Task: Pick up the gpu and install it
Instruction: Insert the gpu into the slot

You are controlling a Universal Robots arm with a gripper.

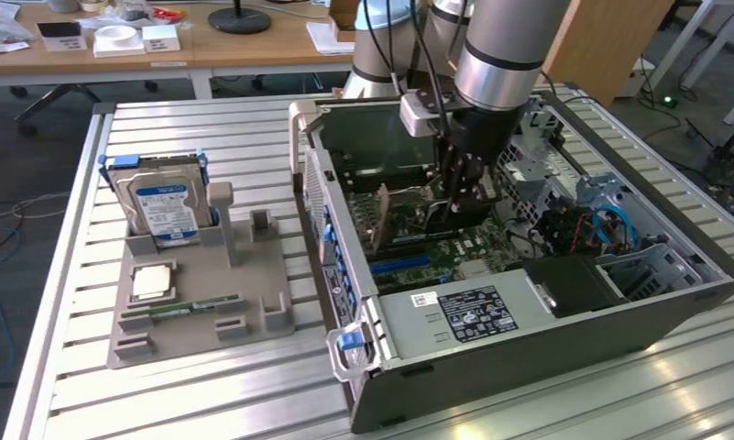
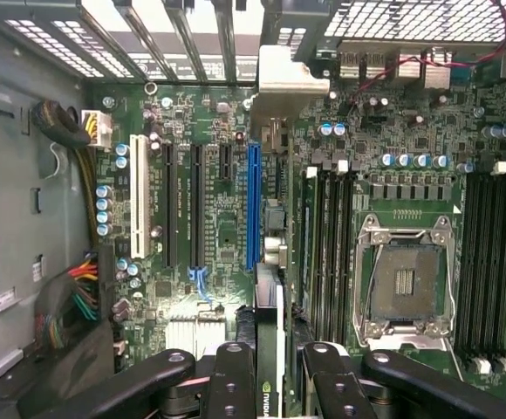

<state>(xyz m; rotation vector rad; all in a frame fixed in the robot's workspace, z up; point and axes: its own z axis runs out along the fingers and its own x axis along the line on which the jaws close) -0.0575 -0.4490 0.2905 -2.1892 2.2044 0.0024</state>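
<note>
Inside PC case, above mobo, clamping gpu upright btw gripper fingers, nearly in line w/ blue slot.

Points straight down along a vertical arm. Clamps gpu edgewise in gripper, fingers pressed to both faces.

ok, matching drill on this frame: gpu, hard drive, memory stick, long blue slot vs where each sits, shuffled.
1 gpu
2 hard drive
3 memory stick
4 long blue slot

A standing upright in the grey fixture
B empty, on the motherboard
C lying flat on the grey fixture
D held in the gripper, above the motherboard

Pairs: 1-D, 2-A, 3-C, 4-B
</note>
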